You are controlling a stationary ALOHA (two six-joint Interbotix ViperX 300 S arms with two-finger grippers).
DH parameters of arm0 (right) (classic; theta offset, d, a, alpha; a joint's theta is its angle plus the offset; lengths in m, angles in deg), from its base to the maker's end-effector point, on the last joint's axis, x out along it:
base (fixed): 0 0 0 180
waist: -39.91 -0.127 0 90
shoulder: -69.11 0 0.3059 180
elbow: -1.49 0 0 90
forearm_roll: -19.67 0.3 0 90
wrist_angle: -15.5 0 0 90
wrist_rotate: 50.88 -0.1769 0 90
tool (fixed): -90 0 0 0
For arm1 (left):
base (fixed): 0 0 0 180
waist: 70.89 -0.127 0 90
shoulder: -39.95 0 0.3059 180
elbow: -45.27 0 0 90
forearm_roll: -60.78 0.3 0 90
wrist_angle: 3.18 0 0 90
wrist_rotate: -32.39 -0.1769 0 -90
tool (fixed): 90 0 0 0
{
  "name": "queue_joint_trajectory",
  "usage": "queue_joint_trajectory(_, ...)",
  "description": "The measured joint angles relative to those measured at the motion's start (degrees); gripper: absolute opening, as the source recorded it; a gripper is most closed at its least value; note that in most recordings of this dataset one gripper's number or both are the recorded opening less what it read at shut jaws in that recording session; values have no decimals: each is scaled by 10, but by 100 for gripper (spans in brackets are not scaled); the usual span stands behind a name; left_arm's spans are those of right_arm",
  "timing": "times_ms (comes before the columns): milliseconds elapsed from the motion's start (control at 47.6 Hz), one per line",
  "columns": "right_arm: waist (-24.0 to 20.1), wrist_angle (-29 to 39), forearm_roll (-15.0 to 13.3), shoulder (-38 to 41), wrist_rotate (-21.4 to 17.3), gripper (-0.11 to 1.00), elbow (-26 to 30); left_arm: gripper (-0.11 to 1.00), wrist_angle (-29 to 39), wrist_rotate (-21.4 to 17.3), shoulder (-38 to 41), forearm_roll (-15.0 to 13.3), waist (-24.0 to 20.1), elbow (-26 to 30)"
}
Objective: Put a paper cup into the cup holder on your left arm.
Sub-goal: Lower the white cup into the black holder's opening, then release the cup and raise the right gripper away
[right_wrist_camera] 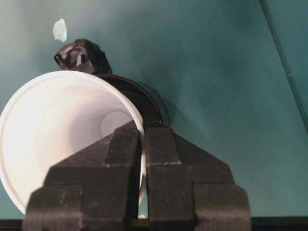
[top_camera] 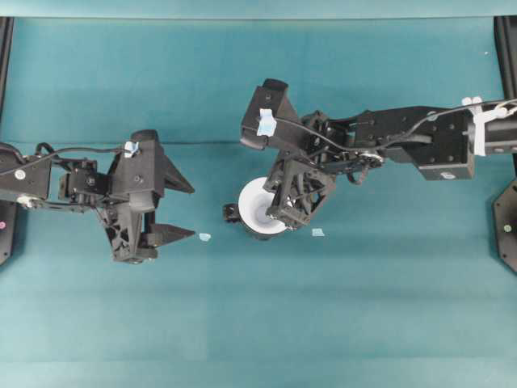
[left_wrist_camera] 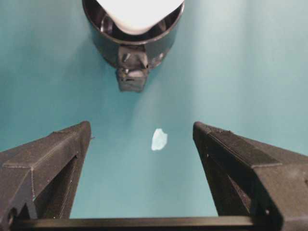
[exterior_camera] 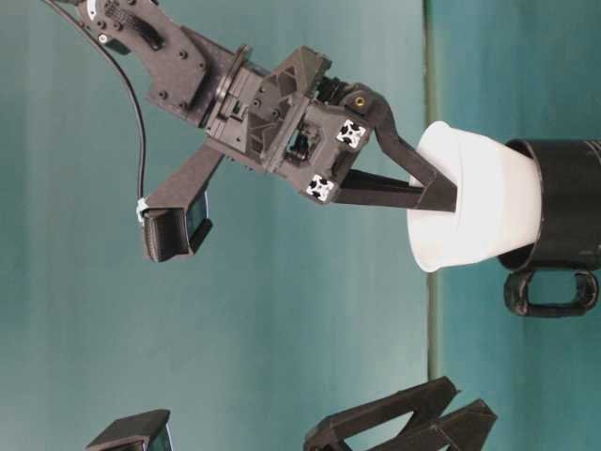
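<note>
1. Black fingers of the right end effector (right_wrist_camera: 142, 144) fill the foreground of the right wrist view, pinched shut on the rim of the white paper cup (right_wrist_camera: 62, 134), one finger inside the wall and one outside.
2. Seen from counter level, the paper cup sits partly inside the black cup holder (exterior_camera: 563, 211), its tapered base within the holder's mouth and its wide rim projecting clear of it.
3. Just in front of the holder's small knob handle, the left end effector (top_camera: 184, 212) waits above the teal counter (top_camera: 363, 307) with its jaws spread wide and nothing between them.
4. A pale scrap of tape (left_wrist_camera: 159, 139) lies on the counter between the holder and the left end effector.
5. Risk, as judged here: the cup's rim looks wider than the holder, so the cup may wedge crooked; releasing it tilted could let it tip out, and pressing down off-centre could crush the paper wall or shove the holder along the counter.
</note>
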Motion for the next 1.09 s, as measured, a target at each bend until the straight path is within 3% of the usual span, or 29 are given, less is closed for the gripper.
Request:
queue_joint_trajectory(862, 2, -17, 0, 22, -1, 1, 0, 91, 1, 0, 1, -1, 0, -1)
queue_joint_trajectory(1093, 2, -17, 0, 22, -1, 8, 0, 91, 1, 0, 1, 0, 0, -1)
